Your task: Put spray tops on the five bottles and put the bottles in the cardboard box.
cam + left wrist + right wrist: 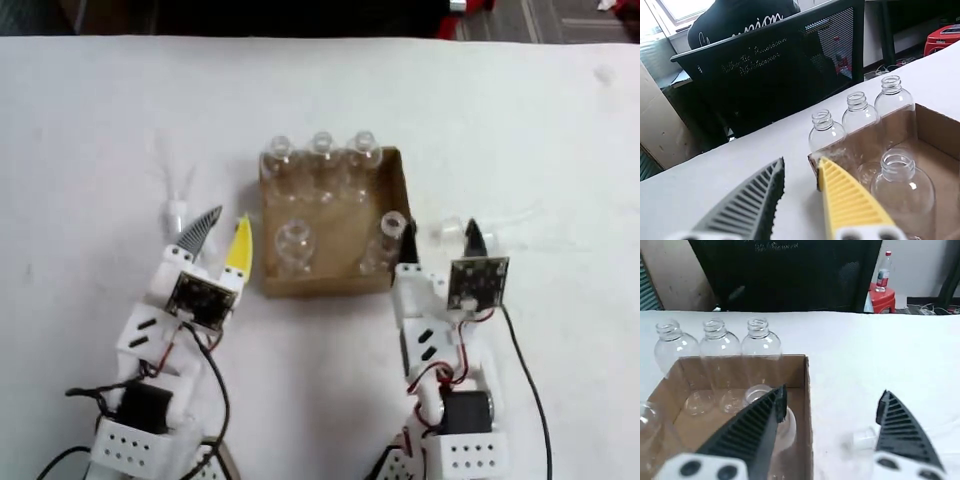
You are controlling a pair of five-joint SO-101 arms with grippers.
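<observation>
The right hand (832, 395), fingers spread, straddles a spray top (863, 438) lying flat on the surface (880, 355), just beside the cardboard box (795, 371) holding five uncapped bottles (760, 342).

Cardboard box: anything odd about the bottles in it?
Yes: all five bottles stand in the cardboard box with bare necks; spray tops lie outside it on the table.

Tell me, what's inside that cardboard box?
Five clear bottles stand in the box, all uncapped: a row of three at the far wall, two nearer. The right pincer hides part of one near bottle in its wrist view.
</observation>
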